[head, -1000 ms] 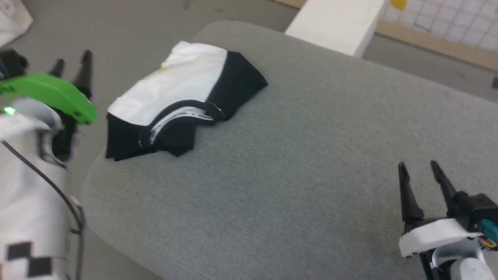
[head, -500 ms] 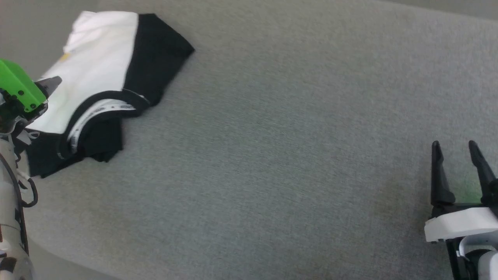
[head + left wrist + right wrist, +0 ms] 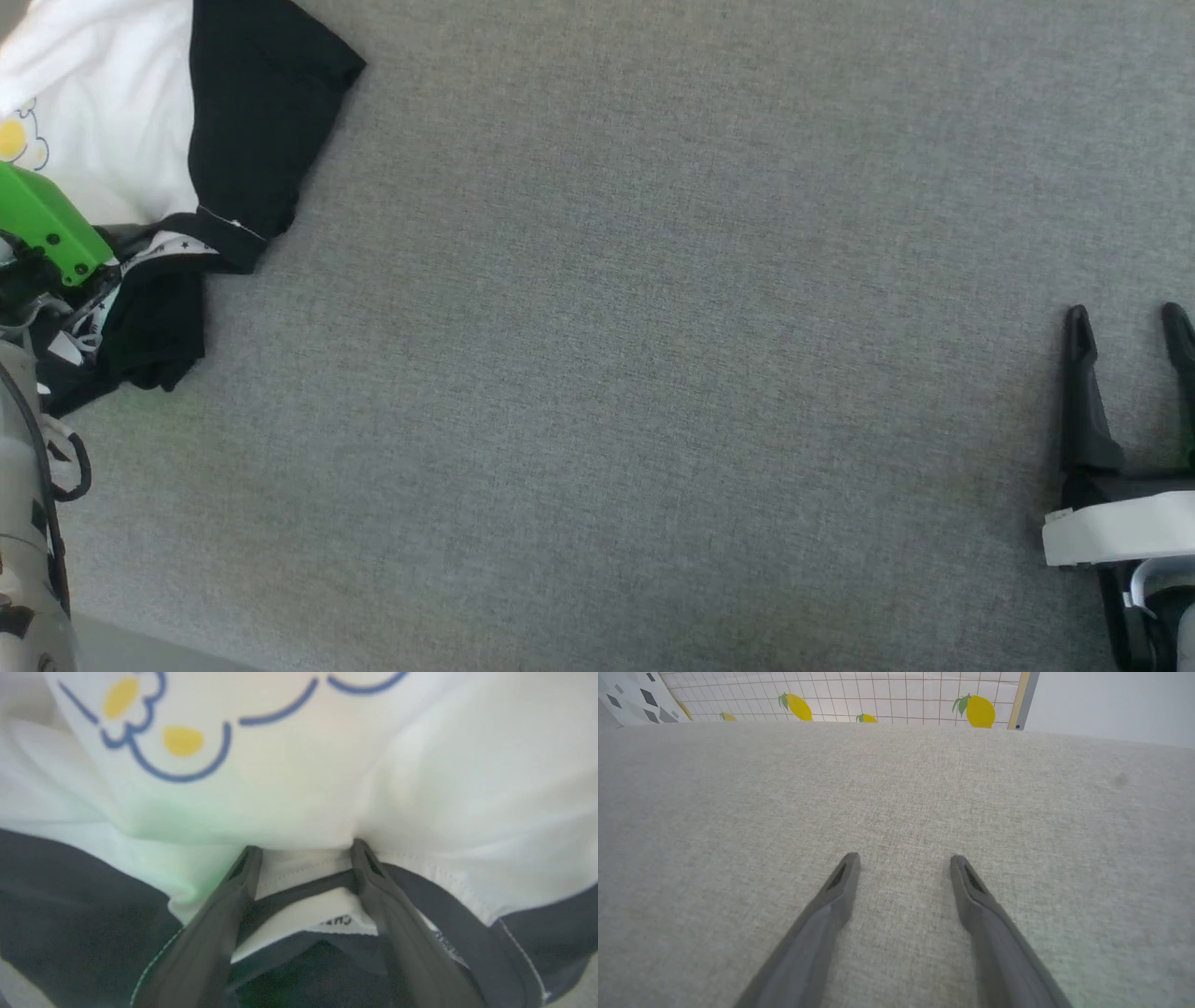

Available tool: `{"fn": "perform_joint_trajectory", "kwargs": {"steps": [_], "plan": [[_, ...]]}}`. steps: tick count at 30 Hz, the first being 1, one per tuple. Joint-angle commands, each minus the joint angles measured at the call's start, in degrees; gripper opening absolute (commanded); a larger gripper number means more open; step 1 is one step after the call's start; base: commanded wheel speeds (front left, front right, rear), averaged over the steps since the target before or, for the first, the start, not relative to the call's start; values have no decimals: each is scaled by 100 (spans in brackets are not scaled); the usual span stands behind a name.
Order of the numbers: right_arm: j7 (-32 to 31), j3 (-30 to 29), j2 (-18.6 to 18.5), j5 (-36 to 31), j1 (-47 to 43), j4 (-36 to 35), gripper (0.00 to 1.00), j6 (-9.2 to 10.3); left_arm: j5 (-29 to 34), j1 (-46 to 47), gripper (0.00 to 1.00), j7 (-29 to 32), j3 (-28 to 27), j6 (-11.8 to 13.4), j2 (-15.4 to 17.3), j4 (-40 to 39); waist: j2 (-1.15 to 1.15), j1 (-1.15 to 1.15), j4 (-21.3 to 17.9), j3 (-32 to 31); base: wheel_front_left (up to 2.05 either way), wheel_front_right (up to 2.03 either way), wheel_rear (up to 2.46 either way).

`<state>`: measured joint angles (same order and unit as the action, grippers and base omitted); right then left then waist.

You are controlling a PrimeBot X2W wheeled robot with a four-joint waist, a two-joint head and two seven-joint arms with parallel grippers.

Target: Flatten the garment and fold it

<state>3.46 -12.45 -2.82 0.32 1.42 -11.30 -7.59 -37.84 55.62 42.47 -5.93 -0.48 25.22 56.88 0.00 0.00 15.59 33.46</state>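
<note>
1. The left gripper [image 3: 304, 848] has its jaws set moderately wide. Both fingertips [image 3: 252, 855] press against the white cloth of the garment [image 3: 420, 765], just beyond the collar [image 3: 303, 891]. The collar band lies between the two fingers and is not pinched.
2. The right gripper [image 3: 1130, 322] is likewise spread, holds nothing, and sits low over bare grey upholstery [image 3: 653, 327], well apart from the garment.
3. The white collar tape [image 3: 336, 917] carries dark lettering. It is seen upside down in the left wrist view and is too blurred to read with certainty.
4. The print [image 3: 140, 728] consists of yellow spots within blue outlines, one shaped like a flower.
5. The garment lies bunched at the far left of the upholstery, partly beneath the left arm's green cover [image 3: 47, 229]. Its collar faces the near side, the white body runs toward the far side, and a black sleeve [image 3: 252, 112] lies on the right. The view edge cuts off the garment, so its long axis cannot be fixed.
6. A tiled wall with a lemon [image 3: 980, 711] pattern stands beyond the upholstery.
</note>
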Motion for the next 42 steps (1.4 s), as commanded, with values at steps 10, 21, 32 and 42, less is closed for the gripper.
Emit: {"fn": "perform_joint_trajectory", "kwargs": {"steps": [10, 21, 32, 42], "plan": [[-90, 6, -6, -20, 28, 258, 100, 10, -95, -123, 0, -1714, 34, -640, -139, 156, 0, 0, 118, -247, 0, 0, 0], [274, 157, -6, 246, -33, 1009, 100, 10, -20, 686, 0, -2757, 131, -687, 205, -171, 0, 0, 283, -1264, 0, 0, 0], [818, 438, -6, 741, -163, 1976, 100, 10, -306, 1619, 0, -2554, 1089, -700, 68, -1932, 0, 0, -83, -2400, 0, 0, 0], [1092, 653, -6, 1064, -214, 2559, 100, 10, -1127, 2332, 0, -1997, 1751, -700, -773, -2915, 0, 0, -989, -3072, 0, 0, 0]]}}
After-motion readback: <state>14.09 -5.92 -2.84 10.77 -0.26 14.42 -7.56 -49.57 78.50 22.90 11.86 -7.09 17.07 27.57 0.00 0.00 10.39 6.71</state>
